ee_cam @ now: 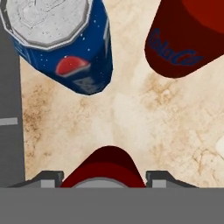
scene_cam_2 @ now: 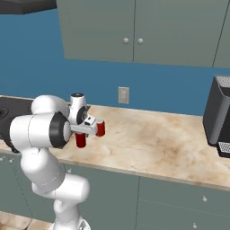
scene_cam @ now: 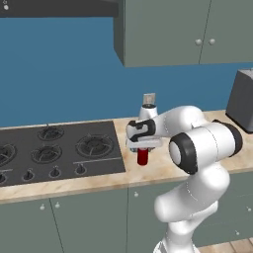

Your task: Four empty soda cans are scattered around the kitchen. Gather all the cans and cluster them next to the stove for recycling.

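My gripper (scene_cam: 143, 149) (scene_cam_2: 81, 135) (ee_cam: 105, 180) points straight down, shut on a red soda can (scene_cam: 143, 157) (scene_cam_2: 81, 141) (ee_cam: 105, 168). That can sits low over the marble counter (scene_cam_2: 148, 143), just right of the black stove (scene_cam: 54, 148); whether it touches the counter I cannot tell. In the hand view a blue soda can (ee_cam: 65, 48) stands upright beyond it, beside the stove's dark edge (ee_cam: 8, 109). To the blue can's right in that view stands another red soda can (ee_cam: 183, 39) (scene_cam_2: 101, 128).
A dark appliance (scene_cam: 242, 101) (scene_cam_2: 218, 117) stands at the counter's right end. A wall outlet (scene_cam: 148, 99) (scene_cam_2: 123, 95) is on the blue wall behind. Grey upper cabinets (scene_cam_2: 134, 31) hang overhead. Bare counter stretches to the right of the cans.
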Robot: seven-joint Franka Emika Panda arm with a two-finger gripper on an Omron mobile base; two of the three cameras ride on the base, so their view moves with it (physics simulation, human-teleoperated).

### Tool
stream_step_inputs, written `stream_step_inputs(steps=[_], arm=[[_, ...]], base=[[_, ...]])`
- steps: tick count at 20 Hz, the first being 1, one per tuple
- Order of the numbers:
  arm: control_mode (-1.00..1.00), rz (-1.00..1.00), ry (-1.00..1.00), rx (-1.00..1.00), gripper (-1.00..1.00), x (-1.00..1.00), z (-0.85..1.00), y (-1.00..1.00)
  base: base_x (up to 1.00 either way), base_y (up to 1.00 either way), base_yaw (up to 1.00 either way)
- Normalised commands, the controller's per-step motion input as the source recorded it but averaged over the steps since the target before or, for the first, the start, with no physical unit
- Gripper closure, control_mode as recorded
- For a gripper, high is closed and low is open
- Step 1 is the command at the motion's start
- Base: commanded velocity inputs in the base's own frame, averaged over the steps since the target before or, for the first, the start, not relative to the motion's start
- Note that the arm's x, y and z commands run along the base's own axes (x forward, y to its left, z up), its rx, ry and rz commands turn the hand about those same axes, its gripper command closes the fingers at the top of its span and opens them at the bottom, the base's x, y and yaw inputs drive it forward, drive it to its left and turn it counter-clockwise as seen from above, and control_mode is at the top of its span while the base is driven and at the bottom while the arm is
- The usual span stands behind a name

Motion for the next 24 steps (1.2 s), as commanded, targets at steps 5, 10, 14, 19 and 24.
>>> stream_step_inputs(steps=[5,10,14,19,24], arm=[[-1.00,-0.03,0.00,0.00,-1.00,-0.23,-0.12,0.00],[-1.00,-0.03,-0.03,0.00,-1.00,-0.20,0.00,-0.01],[-1.00,-0.02,-0.01,0.00,-1.00,-0.17,0.07,-0.04],[-1.00,-0.04,0.00,0.00,-1.00,-0.10,0.16,-0.07],[-1.00,-0.03,0.00,0.00,-1.00,-0.06,0.16,-0.05]], base=[[0.00,0.00,0.00],[0.00,0.00,0.00],[0.00,0.00,0.00],[0.00,0.00,0.00],[0.00,0.00,0.00]])
